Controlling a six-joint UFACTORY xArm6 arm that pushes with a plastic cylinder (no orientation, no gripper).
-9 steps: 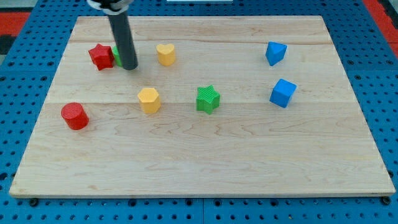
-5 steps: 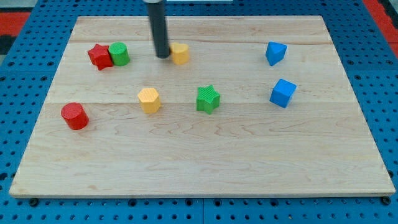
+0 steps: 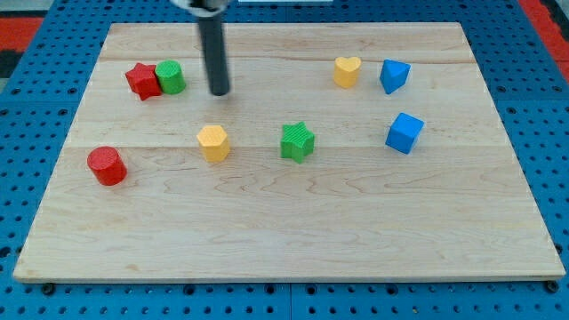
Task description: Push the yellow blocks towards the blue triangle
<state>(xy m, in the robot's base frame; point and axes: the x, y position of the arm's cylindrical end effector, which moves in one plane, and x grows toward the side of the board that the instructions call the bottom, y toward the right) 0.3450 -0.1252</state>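
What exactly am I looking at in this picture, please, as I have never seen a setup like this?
One camera looks down at a wooden board. The dark rod is the robot arm's pusher; it holds nothing, and my tip rests just right of the green cylinder and red star. Near the view's right, a yellow heart sits beside the blue triangle, above a blue cube. A yellow hexagon, green star and red cylinder lie across the middle.

- A pale wooden board of joined planks fills most of what I see.
- Around it lies a blue perforated surface.
- Red patches show at both upper corners.
- Light falls evenly.
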